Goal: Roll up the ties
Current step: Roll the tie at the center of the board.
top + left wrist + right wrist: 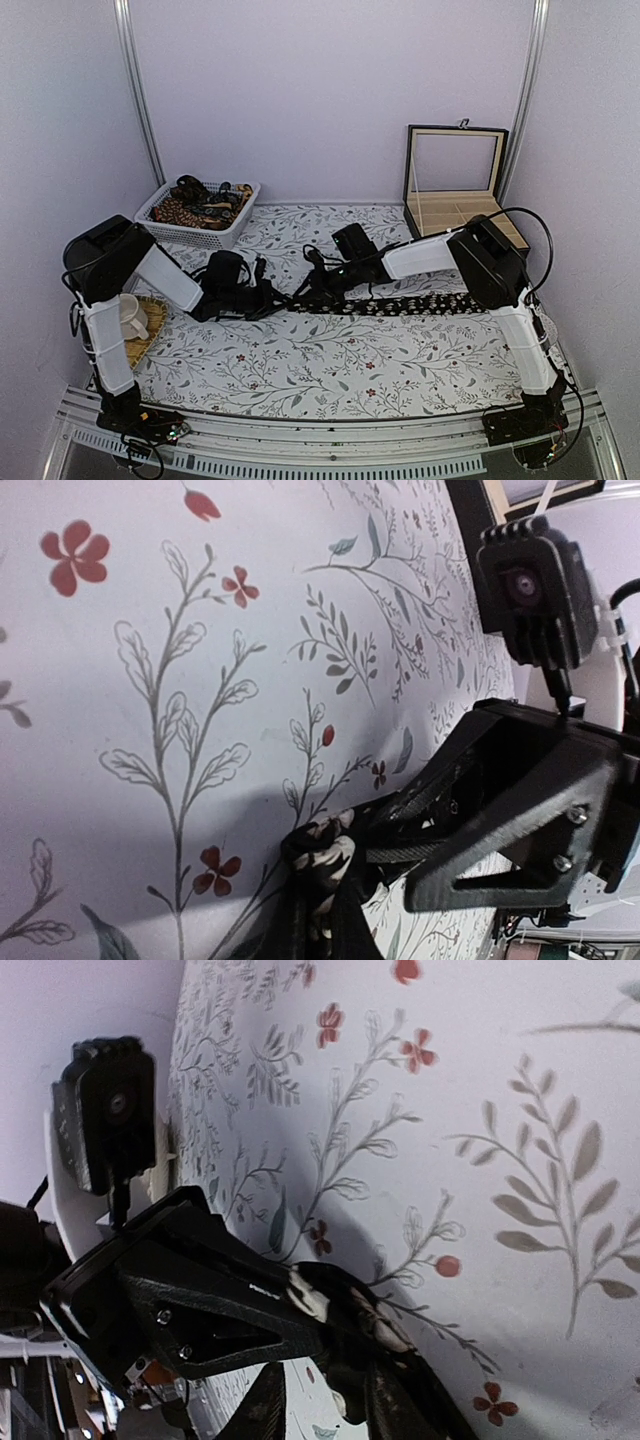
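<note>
Black tie (420, 303) with pale flower specks lies stretched flat across the middle of the floral tablecloth (330, 370), running from in front of the right arm leftward to the centre, where both grippers meet at its end. The left gripper (272, 297) is clenched on that end; its wrist view shows the bunched, speckled fabric (322, 858) pinched at its tips. The right gripper (318, 290) crowds in from the other side, touching the same bunch (345, 1305), but its jaws are loosening. This looks like the very start of the roll: the end is gathered and almost the whole length lies unrolled. The next move likely calls for turning the pinched end over onto itself toward the right while the other gripper keeps the fabric taut and straight, so the coil does not skew. Off to the left, a cup (130, 315) sits on a woven mat (148, 342). Farther back, a basket (205, 237) holds the other ties (190, 208) in a heap, and an open box (460, 210) stands at the far right.
</note>
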You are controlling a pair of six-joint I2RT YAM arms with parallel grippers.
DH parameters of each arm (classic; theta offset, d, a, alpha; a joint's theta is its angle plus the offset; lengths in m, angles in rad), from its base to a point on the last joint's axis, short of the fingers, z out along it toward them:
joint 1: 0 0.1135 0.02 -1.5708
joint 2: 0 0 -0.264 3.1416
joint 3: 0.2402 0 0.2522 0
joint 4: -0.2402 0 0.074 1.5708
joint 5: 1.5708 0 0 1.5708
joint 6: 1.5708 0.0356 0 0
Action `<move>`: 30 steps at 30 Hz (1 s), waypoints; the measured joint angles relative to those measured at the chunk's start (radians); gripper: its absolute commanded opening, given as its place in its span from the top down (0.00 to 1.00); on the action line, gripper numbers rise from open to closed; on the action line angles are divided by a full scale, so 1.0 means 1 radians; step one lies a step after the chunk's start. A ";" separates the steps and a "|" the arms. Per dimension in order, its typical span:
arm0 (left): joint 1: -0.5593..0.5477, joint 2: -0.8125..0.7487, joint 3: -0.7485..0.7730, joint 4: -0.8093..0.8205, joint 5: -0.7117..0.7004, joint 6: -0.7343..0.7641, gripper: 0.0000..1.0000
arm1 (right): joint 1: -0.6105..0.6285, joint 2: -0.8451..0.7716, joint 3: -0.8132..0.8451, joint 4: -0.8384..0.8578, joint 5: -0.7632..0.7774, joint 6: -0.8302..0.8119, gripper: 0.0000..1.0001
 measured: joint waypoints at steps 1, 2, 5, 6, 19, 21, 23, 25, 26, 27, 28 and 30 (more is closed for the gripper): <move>-0.001 -0.008 0.010 -0.025 -0.011 0.012 1.00 | -0.002 -0.001 -0.001 0.008 -0.004 -0.002 0.60; -0.003 -0.018 0.019 -0.058 -0.026 0.024 1.00 | -0.005 -0.001 -0.003 0.016 -0.008 -0.004 0.56; -0.019 -0.062 0.063 -0.204 -0.100 0.087 1.00 | -0.007 -0.031 -0.037 0.037 -0.002 -0.029 0.48; -0.025 -0.080 0.079 -0.256 -0.129 0.111 1.00 | -0.010 -0.054 -0.059 0.023 0.007 -0.041 0.47; -0.077 -0.131 0.339 -0.753 -0.494 0.372 1.00 | -0.132 -0.488 -0.320 -0.153 0.204 -0.217 0.39; -0.098 -0.121 0.391 -0.808 -0.544 0.407 1.00 | -0.141 -0.548 -0.351 -0.155 0.224 -0.230 0.38; -0.115 -0.108 0.439 -0.858 -0.586 0.439 1.00 | -0.144 -0.581 -0.378 -0.153 0.237 -0.241 0.38; -0.131 -0.086 0.489 -0.911 -0.620 0.473 1.00 | -0.144 -0.591 -0.403 -0.155 0.245 -0.250 0.38; -0.137 -0.071 0.515 -0.939 -0.633 0.490 1.00 | -0.144 -0.591 -0.414 -0.157 0.250 -0.251 0.37; -0.142 -0.055 0.538 -0.961 -0.642 0.507 1.00 | -0.144 -0.591 -0.425 -0.160 0.255 -0.253 0.37; -0.145 -0.041 0.556 -0.979 -0.646 0.523 1.00 | -0.144 -0.591 -0.436 -0.166 0.259 -0.256 0.36; -0.147 -0.024 0.574 -1.014 -0.646 0.551 1.00 | -0.144 -0.591 -0.446 -0.172 0.266 -0.259 0.36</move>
